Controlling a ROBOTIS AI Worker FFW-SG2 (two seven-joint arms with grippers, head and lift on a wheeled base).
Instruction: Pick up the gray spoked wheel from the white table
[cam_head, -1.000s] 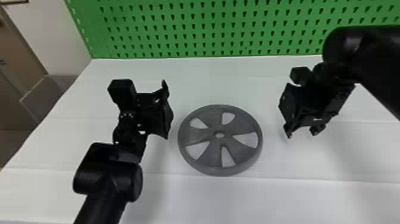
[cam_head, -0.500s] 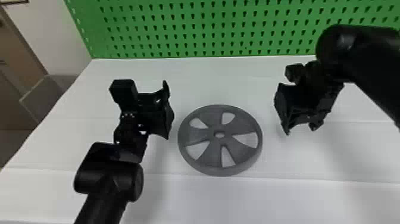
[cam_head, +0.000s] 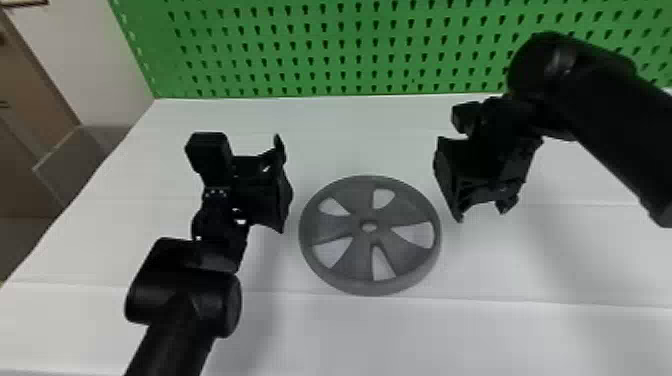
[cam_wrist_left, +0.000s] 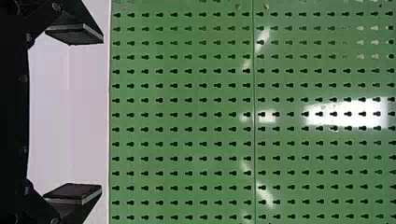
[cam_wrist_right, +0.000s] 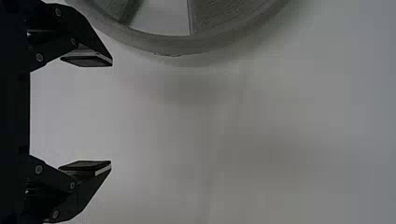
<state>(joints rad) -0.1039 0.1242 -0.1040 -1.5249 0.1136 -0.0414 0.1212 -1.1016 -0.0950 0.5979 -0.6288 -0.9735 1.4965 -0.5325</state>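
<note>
On white table (cam_head: 400, 335), between left hand (cam_wrist_left: 102, 114) and right hand (cam_wrist_right: 111, 112), flat gray spoked wheel (cam_head: 345, 265). Just to left of downward-aimed right hand. Fingers (cam_wrist_right: 88, 61) apart on both hands. Likely next: shift right hand leftward, straddle rim (cam_wrist_right: 177, 44), close.

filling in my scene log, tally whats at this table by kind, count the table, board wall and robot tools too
Gray spoked wheel: 1
White flat-topped table: 1
Green perforated board wall: 1
Black two-fingered robot tools, left tool and right tool: 2
Total: 5
</note>
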